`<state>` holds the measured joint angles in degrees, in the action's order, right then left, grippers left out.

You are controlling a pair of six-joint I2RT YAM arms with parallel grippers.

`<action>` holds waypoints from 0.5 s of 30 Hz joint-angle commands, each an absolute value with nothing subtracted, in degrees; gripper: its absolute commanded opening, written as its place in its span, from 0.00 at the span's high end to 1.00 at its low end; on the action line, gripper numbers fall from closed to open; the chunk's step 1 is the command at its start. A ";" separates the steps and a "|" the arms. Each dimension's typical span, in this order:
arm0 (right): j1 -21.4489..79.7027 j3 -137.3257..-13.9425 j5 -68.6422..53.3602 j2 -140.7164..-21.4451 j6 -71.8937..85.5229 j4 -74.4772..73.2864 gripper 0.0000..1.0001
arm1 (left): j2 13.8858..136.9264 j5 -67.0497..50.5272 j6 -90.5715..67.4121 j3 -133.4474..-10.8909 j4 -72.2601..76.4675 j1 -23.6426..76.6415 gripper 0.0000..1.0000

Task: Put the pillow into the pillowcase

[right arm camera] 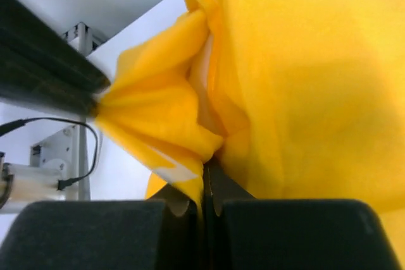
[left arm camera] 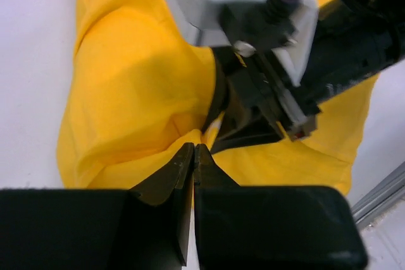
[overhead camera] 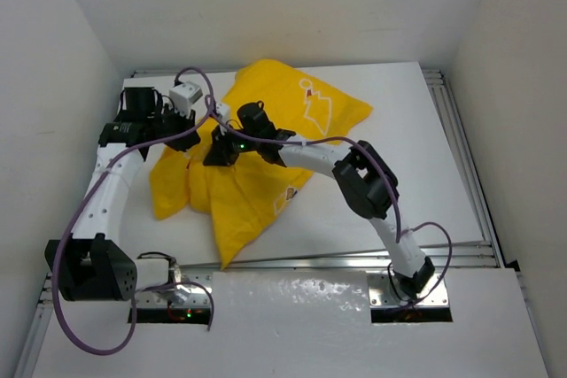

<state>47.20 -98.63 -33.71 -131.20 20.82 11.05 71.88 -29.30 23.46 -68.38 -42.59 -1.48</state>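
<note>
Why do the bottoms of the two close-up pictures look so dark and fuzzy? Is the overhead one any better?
Top external view: sharp and evenly lit, with only some glare on the white panel at the near edge. Left wrist view: the left gripper sits too near the lens, so it looks black and soft, and the pillowcase behind is brighter. Right wrist view: the right gripper blurs likewise.

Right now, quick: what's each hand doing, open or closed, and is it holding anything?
Left hand: closed, pinching the pillowcase.
Right hand: closed, pinching a fold of the pillowcase.
</note>
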 commanded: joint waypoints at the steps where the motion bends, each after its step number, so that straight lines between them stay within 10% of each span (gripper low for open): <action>1: 47.46 -94.06 -35.59 -125.70 21.72 16.51 1.00 | 69.52 -27.11 26.53 -71.19 -40.87 -0.97 0.97; 4: 47.37 -85.28 -40.24 -117.36 16.28 16.70 1.00 | 70.05 -22.16 31.88 -72.59 -41.39 -0.97 0.62; 15: 44.21 -77.52 -52.47 -106.96 6.50 3.00 1.00 | 74.88 -36.03 56.59 -74.10 -57.04 10.52 0.56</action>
<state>45.23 -77.78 -48.34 -108.42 9.06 3.88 73.82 -31.09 46.65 -75.99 -51.16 5.93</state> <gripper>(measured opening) 0.002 0.437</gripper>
